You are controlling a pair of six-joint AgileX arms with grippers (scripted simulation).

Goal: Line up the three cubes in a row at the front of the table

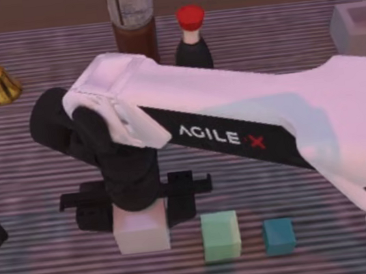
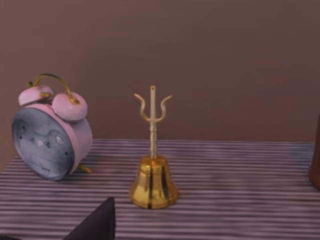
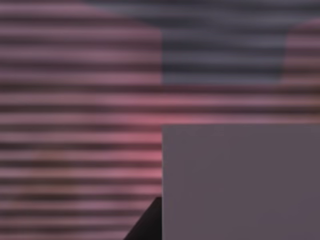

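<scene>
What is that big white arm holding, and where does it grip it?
The right gripper sits over the lilac-white cube, around its far part; whether it grips cannot be told.

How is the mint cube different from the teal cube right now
The mint cube is larger than the teal cube. It is pale green; the teal one is darker blue-green. In the row, the mint cube sits in the middle and the teal one at the right end. Both are plain cubes resting free on the table.
</scene>
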